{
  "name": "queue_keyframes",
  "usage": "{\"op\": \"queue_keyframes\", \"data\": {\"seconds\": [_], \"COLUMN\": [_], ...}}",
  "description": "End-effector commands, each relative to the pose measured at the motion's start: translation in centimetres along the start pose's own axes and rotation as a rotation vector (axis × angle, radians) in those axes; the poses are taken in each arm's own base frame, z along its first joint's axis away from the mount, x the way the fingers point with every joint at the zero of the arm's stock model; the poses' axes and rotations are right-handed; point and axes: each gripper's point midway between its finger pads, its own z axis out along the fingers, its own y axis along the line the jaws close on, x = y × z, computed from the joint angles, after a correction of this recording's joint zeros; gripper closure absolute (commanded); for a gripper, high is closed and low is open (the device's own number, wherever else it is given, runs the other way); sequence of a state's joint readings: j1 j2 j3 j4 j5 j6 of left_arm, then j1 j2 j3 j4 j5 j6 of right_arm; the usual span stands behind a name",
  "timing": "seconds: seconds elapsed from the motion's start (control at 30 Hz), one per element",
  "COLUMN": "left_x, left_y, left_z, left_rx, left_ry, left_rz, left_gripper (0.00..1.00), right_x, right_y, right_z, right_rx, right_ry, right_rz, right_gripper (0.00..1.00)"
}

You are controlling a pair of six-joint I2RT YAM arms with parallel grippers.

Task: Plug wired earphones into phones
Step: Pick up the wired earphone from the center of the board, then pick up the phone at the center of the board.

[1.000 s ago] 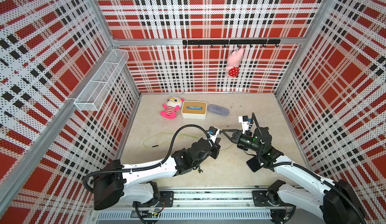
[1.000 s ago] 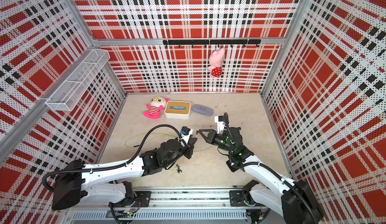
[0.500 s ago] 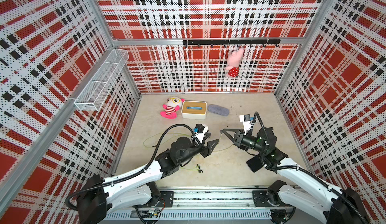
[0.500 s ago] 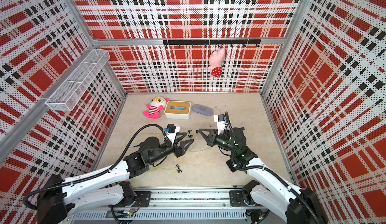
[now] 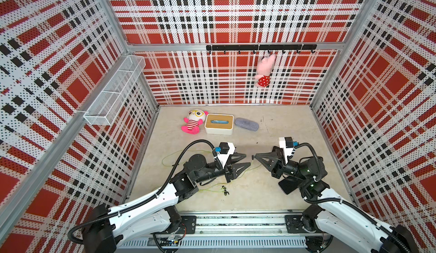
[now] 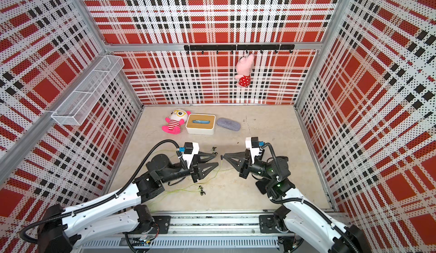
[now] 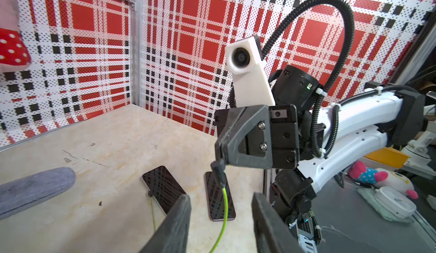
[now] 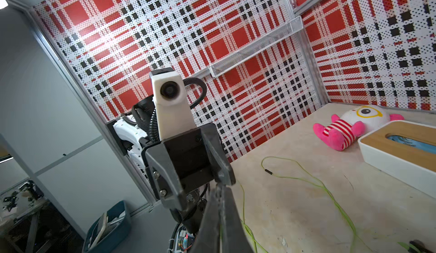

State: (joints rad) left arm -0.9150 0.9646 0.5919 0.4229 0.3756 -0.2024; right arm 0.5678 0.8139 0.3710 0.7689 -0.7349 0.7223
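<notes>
Right tool holds a plug above two phones

The right tool (image 7: 220, 156) is pinched on a small black plug (image 7: 218, 169). Its yellow-green cable (image 7: 224, 204) hangs down between the dark fingers (image 7: 174, 223) of the left tool (image 7: 221, 196), which stand apart and grip nothing. On the bench (image 7: 106, 157) two black phones lie flat, side by side. A second cable (image 7: 152, 211) reaches the end of one phone (image 7: 165, 188); the other phone (image 7: 213, 200) lies under the plug. A grey case (image 7: 33, 190) lies well apart.

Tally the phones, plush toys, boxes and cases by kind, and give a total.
Phones: 2
Plush toys: 2
Box: 1
Case: 1
Total: 6
</notes>
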Motion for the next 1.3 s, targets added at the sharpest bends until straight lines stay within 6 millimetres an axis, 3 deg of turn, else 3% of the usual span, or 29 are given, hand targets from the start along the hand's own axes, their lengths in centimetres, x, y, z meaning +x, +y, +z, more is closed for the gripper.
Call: {"op": "queue_keyframes", "data": {"seconds": [0.0, 0.2, 0.33, 0.63, 0.73, 0.77, 0.83, 0.9, 0.97, 1.0, 1.13, 1.27], "left_x": [-2.1, -2.0, -1.9, -1.7, -1.7, -1.7, -1.5, -1.0, -0.3, 0.2, 2.2, 3.8], "left_y": [-1.6, -2.1, -2.5, -2.6, -2.5, -2.4, -1.9, -0.8, 1.4, 2.4, 5.0, 7.5], "left_z": [0.1, 0.3, 0.7, 0.8, 0.7, 0.7, 0.6, 0.4, 0.0, -0.2, -1.5, -2.6], "left_rx": [0.086, 0.114, 0.136, 0.149, 0.138, 0.128, 0.103, 0.037, -0.081, -0.133, -0.281, -0.422], "left_ry": [-0.052, -0.052, -0.043, -0.034, -0.039, -0.041, -0.045, -0.048, -0.041, -0.025, 0.026, 0.077], "left_rz": [0.023, 0.019, 0.019, 0.021, 0.021, 0.020, 0.013, 0.005, -0.017, -0.024, -0.039, -0.059], "left_gripper": [0.59, 0.70, 0.71, 0.95, 0.98, 0.99, 1.00, 1.00, 1.00, 1.00, 1.00, 1.00], "right_x": [-1.3, -0.8, -0.8, -0.4, -0.1, 0.0, 1.1, 1.9, 1.5, 1.2, 3.8, 7.3], "right_y": [2.3, 2.8, 2.8, 2.6, 2.3, 2.0, 0.6, -1.5, -4.0, -5.4, -9.6, -11.1], "right_z": [0.2, 0.5, 0.7, 0.8, 0.8, 0.9, 1.0, 0.5, -0.5, -1.3, -6.0, -10.7], "right_rx": [-0.087, -0.115, -0.120, -0.113, -0.096, -0.078, -0.004, 0.120, 0.296, 0.389, 0.584, 0.525], "right_ry": [-0.019, -0.008, -0.005, 0.015, 0.032, 0.041, 0.119, 0.217, 0.315, 0.384, 0.797, 1.190], "right_rz": [-0.072, -0.085, -0.089, -0.097, -0.118, -0.128, -0.180, -0.281, -0.422, -0.490, -0.697, -0.870], "right_gripper": [1.00, 1.00, 1.00, 1.00, 1.00, 0.90, 0.50, 0.28, 0.13, 0.07, 0.03, 0.02]}}
